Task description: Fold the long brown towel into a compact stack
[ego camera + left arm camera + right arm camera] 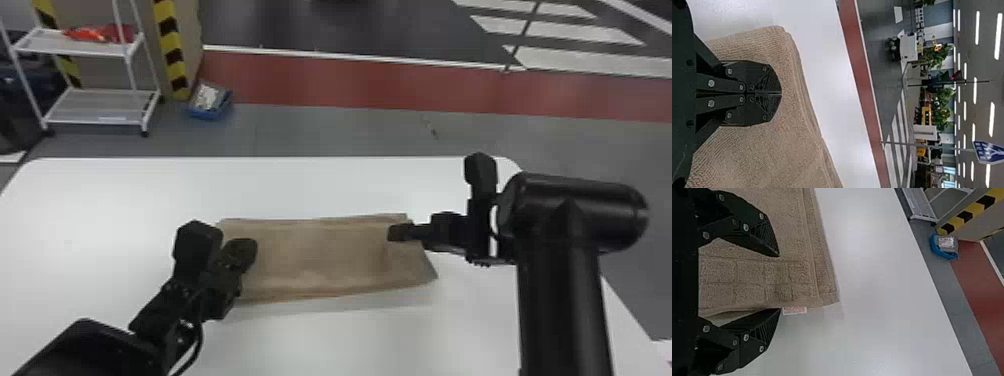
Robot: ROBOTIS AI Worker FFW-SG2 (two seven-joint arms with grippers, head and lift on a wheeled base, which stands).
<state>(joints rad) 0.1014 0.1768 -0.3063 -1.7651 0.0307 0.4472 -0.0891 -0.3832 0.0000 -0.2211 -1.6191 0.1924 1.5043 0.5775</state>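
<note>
Above the table (325, 187), the left gripper (781, 93) is closed, the right gripper (779, 282) spread, presumably for pinching the towel's (320, 260) end.

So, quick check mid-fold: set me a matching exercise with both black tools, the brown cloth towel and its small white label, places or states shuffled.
1. Left tool
2. Right tool
3. Towel
4. Label

A. Lying on the white table
B. Fingers apart
C. Sticking out past the towel's edge
D. Fingers together

Pairs: 1-D, 2-B, 3-A, 4-C
</note>
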